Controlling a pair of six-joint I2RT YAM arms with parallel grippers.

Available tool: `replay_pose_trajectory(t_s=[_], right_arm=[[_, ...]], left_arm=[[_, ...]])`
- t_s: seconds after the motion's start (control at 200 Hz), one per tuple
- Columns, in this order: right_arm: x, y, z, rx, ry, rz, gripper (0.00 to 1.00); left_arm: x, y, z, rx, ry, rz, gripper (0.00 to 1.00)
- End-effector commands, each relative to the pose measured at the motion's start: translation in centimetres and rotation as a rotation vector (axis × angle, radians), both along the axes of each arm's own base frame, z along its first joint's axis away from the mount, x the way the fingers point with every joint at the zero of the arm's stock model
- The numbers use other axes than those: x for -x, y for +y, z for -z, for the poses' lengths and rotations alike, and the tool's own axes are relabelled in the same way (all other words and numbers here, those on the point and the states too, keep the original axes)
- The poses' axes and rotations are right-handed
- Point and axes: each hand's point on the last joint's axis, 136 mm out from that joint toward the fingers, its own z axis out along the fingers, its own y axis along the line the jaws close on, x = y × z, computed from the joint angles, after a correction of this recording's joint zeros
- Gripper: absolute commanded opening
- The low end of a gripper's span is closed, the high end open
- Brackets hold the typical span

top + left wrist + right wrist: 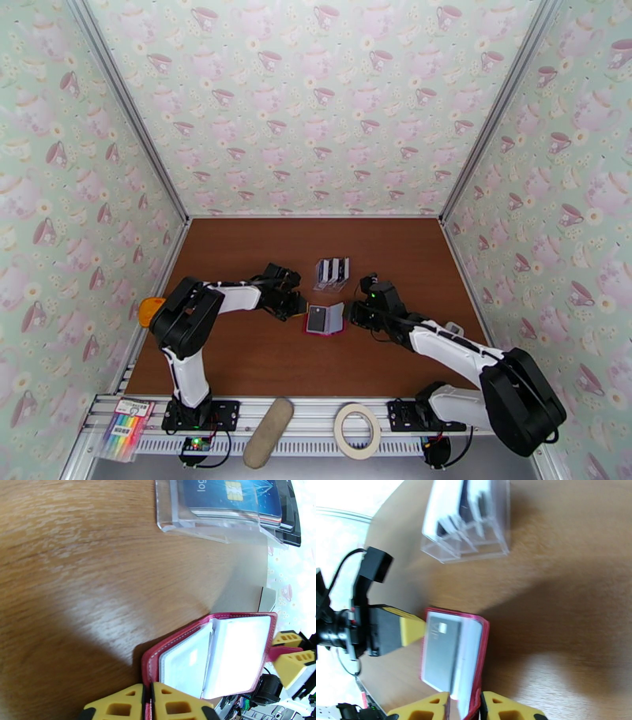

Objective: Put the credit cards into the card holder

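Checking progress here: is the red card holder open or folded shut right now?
Open. The card holder is spread apart, clear inner sleeves exposed, with the left gripper and right gripper each clamped on an opposite edge.

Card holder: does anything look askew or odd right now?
Nothing stands out. The card holder is open, the left gripper and right gripper pinching its opposite edges, a dark card showing inside. The other credit cards sit in their clear stand.

Tape roll (337,431) beside beige pouch (268,433) (marker pack (126,427) leftward).
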Motion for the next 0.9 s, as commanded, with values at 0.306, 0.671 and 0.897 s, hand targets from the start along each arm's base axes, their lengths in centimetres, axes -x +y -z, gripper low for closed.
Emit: replay_pose_trajectory(t_s=[0.306, 0.671, 0.897], right_arm=[[-1.0, 2.6, -2.5, -0.084, -0.020, -0.035, 0.29], [-1.8, 5.5, -2.7, -0.089, -0.020, -0.073, 0.29], [-2.2, 7.3, -2.2, -0.097, -0.009, -0.097, 0.29]], left_arm=[[0.7, -0.7, 3.1, -0.052, 0.006, 0.021, 0.11], [1.0, -1.0, 3.1, -0.048, 0.009, 0.032, 0.11], [1.0, -1.2, 3.0, -0.046, 0.007, 0.036, 0.11]])
